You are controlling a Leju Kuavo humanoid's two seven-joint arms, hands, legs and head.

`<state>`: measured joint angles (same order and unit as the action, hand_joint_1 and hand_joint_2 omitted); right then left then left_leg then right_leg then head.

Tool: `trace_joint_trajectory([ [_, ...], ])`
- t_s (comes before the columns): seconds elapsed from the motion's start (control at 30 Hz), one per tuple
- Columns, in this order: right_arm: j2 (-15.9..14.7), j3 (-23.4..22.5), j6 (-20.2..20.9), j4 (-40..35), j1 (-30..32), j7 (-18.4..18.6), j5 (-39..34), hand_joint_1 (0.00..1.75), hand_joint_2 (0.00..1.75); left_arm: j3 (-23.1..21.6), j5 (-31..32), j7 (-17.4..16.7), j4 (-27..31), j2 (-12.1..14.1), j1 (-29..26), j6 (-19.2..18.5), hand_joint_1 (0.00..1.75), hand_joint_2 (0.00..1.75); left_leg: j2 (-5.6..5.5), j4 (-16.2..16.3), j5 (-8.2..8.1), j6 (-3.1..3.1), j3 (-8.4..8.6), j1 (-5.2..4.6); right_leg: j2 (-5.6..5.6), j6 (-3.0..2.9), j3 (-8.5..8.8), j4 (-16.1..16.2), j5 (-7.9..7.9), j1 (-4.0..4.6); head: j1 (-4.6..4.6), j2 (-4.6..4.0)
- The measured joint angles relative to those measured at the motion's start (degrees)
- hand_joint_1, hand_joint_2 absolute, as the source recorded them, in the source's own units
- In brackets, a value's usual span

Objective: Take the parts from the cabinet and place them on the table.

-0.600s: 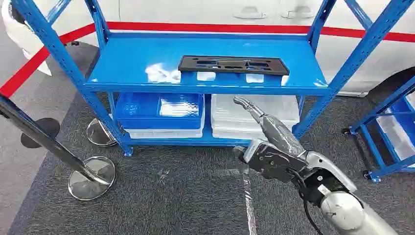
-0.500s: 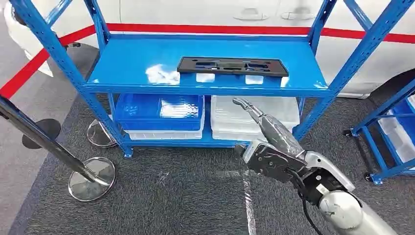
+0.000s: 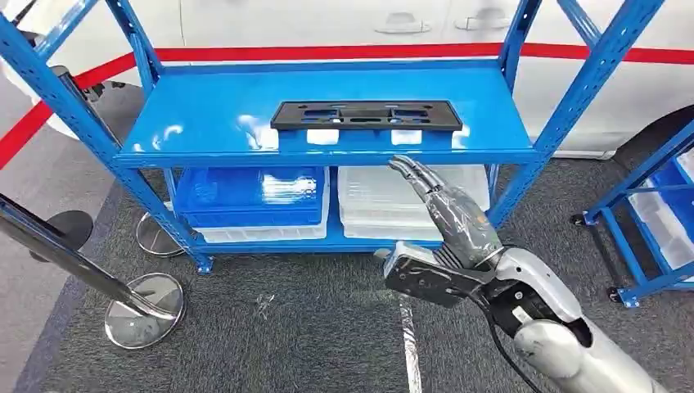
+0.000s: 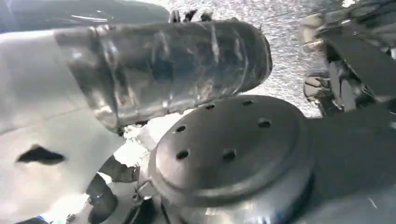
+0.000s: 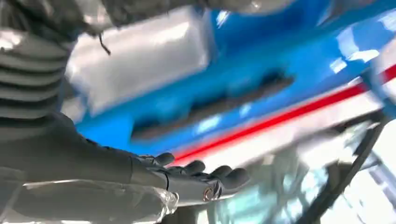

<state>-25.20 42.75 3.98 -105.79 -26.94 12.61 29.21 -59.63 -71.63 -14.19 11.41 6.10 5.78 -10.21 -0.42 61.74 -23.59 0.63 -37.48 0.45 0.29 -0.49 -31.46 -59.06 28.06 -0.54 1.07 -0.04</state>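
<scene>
Left hand (image 4: 163,70): grey ribbed cover visible, fingers hidden, so grip state cannot be told. Blue storage bin (image 3: 254,195) and clear bin (image 3: 385,201) sit side by side on the lower shelf, the clear one partly behind the arm. Black flat part (image 3: 364,115) lies on the blue cabinet's (image 3: 205,115) upper shelf (blurred in the wrist view). Right hand (image 3: 446,213) below it, fingers extended, released, apart from the part.

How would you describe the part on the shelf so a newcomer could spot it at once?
Find the blue metal rack in front of the white car. On its upper shelf, near the front edge, lies the part: a long, flat black plastic panel with cut-outs. It is the only black thing there; the bins below are blue and translucent white.
</scene>
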Motion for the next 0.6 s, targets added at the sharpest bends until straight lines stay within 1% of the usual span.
trace_joint_trajectory([
  [0.03, 0.0, 0.3, 0.0, 0.1, -0.1, 0.0, 2.4, 0.00, 1.75, 0.0, 0.0, 0.0, 0.0, 0.1, 0.0, 0.1, 0.00, 0.00, 0.03, -0.5, -1.01, 0.29, 0.91, -0.37, -0.05, 0.25, -0.03, 0.0, 0.21, 0.24, -0.24, 0.00],
  [0.07, 0.1, 0.7, 0.0, 0.1, -0.2, 0.0, 4.1, 0.00, 1.75, 0.0, 0.0, 0.0, 0.0, 0.1, 0.1, 0.1, 0.00, 0.00, 0.01, -2.1, -1.41, 0.42, 1.35, -0.53, 0.03, 0.51, -0.27, -0.1, 0.26, 0.22, -0.22, 0.00],
  [0.1, 0.3, 0.9, 0.0, 0.1, -0.1, -0.1, 6.1, 0.00, 1.75, 0.0, 0.0, 0.0, 0.0, 0.1, 0.3, 0.1, 0.00, 0.00, 0.03, -2.0, -1.63, 0.41, 1.17, -0.64, -0.04, 0.71, -0.47, 0.0, 0.19, 0.07, 0.07, 0.00],
  [0.13, 0.6, 1.1, -0.1, 0.1, -0.1, -0.2, 8.3, 0.00, 1.75, 0.0, 0.0, 0.0, 0.0, 0.1, 0.3, 0.2, 0.00, 0.00, -0.01, -2.1, -1.74, 0.58, 1.15, -0.73, -0.05, 0.94, -0.34, 0.3, 0.24, 0.02, 0.00, 0.00],
  [0.17, 1.0, 1.2, -0.1, 0.0, -0.1, -0.3, 10.4, 0.00, 1.75, 0.0, 0.0, 0.0, 0.0, 0.1, 0.4, 0.2, 0.00, 0.00, 0.03, -2.7, -1.70, 0.79, 1.52, -0.53, -0.05, 1.34, -0.02, 0.5, 0.38, 0.21, 0.15, 0.00],
  [0.2, 1.2, 1.2, -0.2, -0.1, 0.0, -0.5, 12.2, 0.00, 1.75, 0.0, 0.0, 0.0, 0.0, 0.0, 0.3, 0.1, 0.00, 0.00, 0.11, -3.5, -1.55, 1.01, 2.48, 0.09, -0.18, 1.67, -0.09, 0.0, 0.98, 0.01, 0.00, 0.00],
  [0.23, 1.3, 1.3, -0.2, -0.1, -0.1, -0.6, 13.4, 0.00, 1.75, 0.0, 0.0, -0.1, 0.0, 0.0, 0.2, 0.2, 0.00, 0.00, 0.13, -3.8, -1.74, 1.34, 3.05, 0.11, -0.18, 1.79, -0.91, -2.2, 2.00, 0.22, -0.29, 0.00],
  [0.27, 1.3, 1.4, -0.2, -0.1, -0.2, -0.6, 14.1, 0.00, 1.75, 0.0, 0.0, -0.1, 0.0, 0.0, 0.2, 0.2, 0.00, 0.00, 0.18, -3.8, -1.94, 1.68, 3.28, 0.10, -0.07, 1.89, -3.00, -6.1, 3.61, 0.06, -0.42, 0.00],
  [0.3, 1.4, 1.5, -0.2, 0.0, -0.1, -0.6, 14.4, 0.00, 1.75, 0.0, 0.0, -0.1, 0.0, 0.0, 0.2, 0.2, 0.00, 0.00, 0.17, -3.8, -2.12, 1.82, 3.39, 0.10, -0.09, 2.03, -5.65, -10.6, 5.15, -0.04, -0.41, 0.00],
  [0.33, 1.6, 1.6, -0.2, 0.0, 0.2, -0.6, 14.7, 0.00, 1.75, 0.0, 0.0, -0.1, 0.0, 0.0, 0.3, 0.2, 0.00, 0.00, 0.14, -3.7, -2.41, 1.95, 3.52, 0.08, -0.10, 2.20, -8.41, -14.9, 6.27, -0.16, -0.44, 0.00],
  [0.37, 1.7, 1.8, -0.3, 0.1, 0.3, -0.6, 15.4, 0.00, 1.75, 0.0, 0.0, -0.1, 0.0, 0.0, 0.3, 0.2, 0.00, 0.00, 0.06, -3.6, -2.69, 1.93, 3.70, 0.08, -0.11, 2.37, -10.38, -17.2, 6.14, -0.26, -0.44, 0.00],
  [0.4, 1.8, 1.8, -0.4, 0.1, 0.3, -0.6, 16.3, 0.00, 1.75, 0.0, 0.0, -0.1, 0.0, 0.0, 0.3, 0.2, 0.00, 0.00, -0.03, -3.5, -2.97, 1.87, 3.99, 0.09, -0.12, 2.48, -10.69, -16.5, 4.66, -0.42, -0.46, 0.00],
  [0.43, 2.0, 1.8, -0.5, 0.1, 0.2, -0.6, 17.7, 0.00, 1.75, 0.0, 0.1, -0.1, 0.0, 0.0, 0.2, 0.2, 0.00, 0.00, -0.12, -3.3, -3.42, 1.73, 4.46, 0.11, -0.14, 2.53, -9.63, -13.1, 1.71, -0.62, -0.44, 0.00],
  [0.47, 2.1, 1.8, -0.5, 0.1, 0.2, -0.6, 19.0, 0.00, 1.75, 0.0, 0.2, -0.1, 0.0, -0.1, 0.2, 0.1, 0.00, 0.00, -0.17, -3.0, -3.92, 1.55, 4.92, 0.17, -0.20, 2.54, -7.79, -8.6, -1.42, -0.74, -0.44, 0.00],
  [0.5, 2.4, 1.8, -0.5, 0.2, 0.2, -0.7, 20.1, 0.00, 1.75, 0.0, 0.3, -0.2, 0.0, -0.1, 0.2, 0.1, 0.00, 0.00, -0.22, -2.7, -4.49, 1.26, 5.35, 0.22, -0.30, 2.45, -5.67, -3.6, -4.21, -0.78, -0.48, 0.00],
  [0.53, 2.6, 1.8, -0.5, 0.5, 0.1, -0.7, 20.9, 0.00, 1.75, 0.0, 0.4, -0.1, 0.0, -0.1, 0.1, 0.1, 0.00, 0.00, -0.22, -2.7, -4.81, 0.86, 5.35, 0.16, -0.33, 2.30, -4.98, -2.5, -2.95, -0.66, -0.48, 0.00],
  [0.57, 3.0, 1.8, -0.5, 0.7, 0.0, -0.8, 21.4, 0.00, 1.75, 0.0, 0.6, -0.1, 0.0, -0.1, 0.3, -0.1, 0.00, 0.00, -0.29, -2.1, -5.14, 0.36, 5.06, -0.18, -0.24, 2.00, -4.24, -0.6, -2.74, -0.32, -0.55, 0.00],
  [0.6, 3.2, 1.8, -0.7, 1.2, 0.0, -1.1, 21.8, 0.00, 1.75, -0.1, 0.7, 0.0, 0.0, -0.1, 0.4, -0.2, 0.00, 0.00, -0.29, -2.5, -4.97, 0.02, 4.93, -0.04, -0.12, 1.69, -4.42, -1.2, -2.75, -0.36, -0.31, 0.00],
])
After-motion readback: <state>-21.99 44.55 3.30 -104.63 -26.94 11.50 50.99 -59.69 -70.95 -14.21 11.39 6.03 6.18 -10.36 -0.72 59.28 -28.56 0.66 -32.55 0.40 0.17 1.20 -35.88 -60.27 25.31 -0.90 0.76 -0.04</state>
